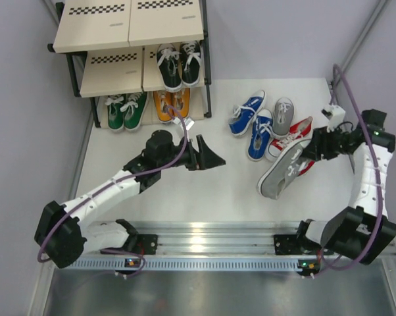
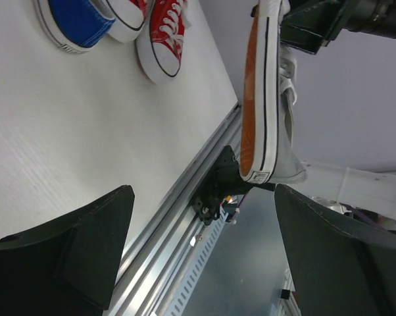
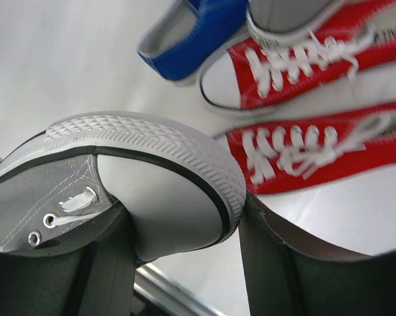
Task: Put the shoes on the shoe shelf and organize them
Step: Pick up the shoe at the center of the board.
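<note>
My right gripper (image 1: 311, 150) is shut on the toe of a grey shoe (image 1: 282, 172), which hangs tilted above the table; the right wrist view shows its rubber toe cap (image 3: 165, 191) pinched between my fingers (image 3: 283, 263). From the left wrist view the same shoe (image 2: 283, 131) appears edge-on, with its sole showing. My left gripper (image 1: 208, 158) stands open and empty at mid-table (image 2: 203, 191). The shoe shelf (image 1: 112, 36) stands at the back left, with a black pair (image 1: 179, 64) on the middle tier and green (image 1: 125, 110) and orange (image 1: 172, 104) pairs below.
On the table right of centre lie a blue pair (image 1: 250, 122), another grey shoe (image 1: 283, 116) and a red pair (image 1: 291, 139), just under and behind the lifted shoe. A metal rail (image 1: 211, 237) runs along the near edge. Walls close in on both sides.
</note>
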Robot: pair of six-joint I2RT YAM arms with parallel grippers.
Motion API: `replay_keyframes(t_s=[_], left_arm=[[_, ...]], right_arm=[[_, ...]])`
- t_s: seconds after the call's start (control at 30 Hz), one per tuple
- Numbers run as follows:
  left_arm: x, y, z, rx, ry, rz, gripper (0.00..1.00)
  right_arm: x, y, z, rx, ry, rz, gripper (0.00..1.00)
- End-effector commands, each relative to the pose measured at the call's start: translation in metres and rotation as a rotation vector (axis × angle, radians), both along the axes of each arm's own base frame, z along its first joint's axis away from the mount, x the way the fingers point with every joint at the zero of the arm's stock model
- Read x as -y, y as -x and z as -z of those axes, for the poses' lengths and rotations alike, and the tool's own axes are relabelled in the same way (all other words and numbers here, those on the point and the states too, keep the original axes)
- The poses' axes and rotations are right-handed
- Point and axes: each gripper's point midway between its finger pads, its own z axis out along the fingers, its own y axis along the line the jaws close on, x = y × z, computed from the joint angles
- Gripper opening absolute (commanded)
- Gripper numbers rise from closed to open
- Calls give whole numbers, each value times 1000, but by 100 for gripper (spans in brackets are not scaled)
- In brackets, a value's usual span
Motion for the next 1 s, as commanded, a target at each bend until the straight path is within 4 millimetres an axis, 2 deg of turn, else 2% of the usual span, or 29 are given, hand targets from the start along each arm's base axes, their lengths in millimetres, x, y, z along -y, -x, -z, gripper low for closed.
replay_keyframes(t_s=[0.0,0.03,0.1,0.13,0.17,0.2,0.23,0.33,0.43,0.5,0.53,0.57,0.6,0.63,0.67,0.77,0.8,0.83,0.87,0.93,0.97], left_arm=[[21,-1,-41,45,93,-5,93],[28,4,-41,33,97,0,93],[34,2,-46,46,98,-31,94],[40,9,-46,54,94,-25,95],[42,5,-47,82,83,-60,96],[46,6,-45,90,74,-63,97],[52,13,-45,97,69,-47,98],[63,14,-40,119,43,-54,98],[74,12,-38,155,15,-69,98],[77,6,-25,168,-37,-93,98],[81,6,-27,177,-50,-94,98],[80,5,-11,168,-108,-95,97],[79,1,-8,172,-131,-116,94],[80,1,-7,176,-137,-114,89],[77,-5,-6,187,-148,-144,74],[74,-8,-11,204,-143,-165,46],[72,-8,-12,209,-145,-170,14],[71,-10,-13,214,-146,-183,4],[67,-9,-14,212,-143,-191,0],[64,-10,-16,217,-115,-208,0],[58,-4,-9,188,-100,-211,0]], right_arm=[[-40,-37,-39,135,-118,31,0],[-53,-43,-38,132,-117,3,0],[-64,-61,-46,169,-126,17,0],[-75,-66,-46,166,-121,-3,0],[-82,-70,-47,171,-120,-16,0],[-88,-74,-49,175,-125,-22,0],[-103,-76,-49,171,-128,-55,0],[-127,-79,-49,171,-154,-97,0],[-134,-80,-47,160,-170,-109,0],[-136,-79,-47,152,-183,-112,0],[-138,-79,-48,156,-190,-118,0],[-139,-78,-47,155,-194,-121,0],[-139,-76,-48,156,-198,-124,0],[-141,-76,-47,161,-199,-128,0],[-141,-75,-46,157,-198,-129,0],[-141,-71,-42,160,-194,-141,0],[-142,-69,-42,162,-197,-156,0],[-143,-68,-41,163,-199,-165,0],[-144,-67,-41,162,-202,-174,3],[-146,-64,-44,175,-206,-204,11],[-146,-64,-45,180,-201,-213,25]])
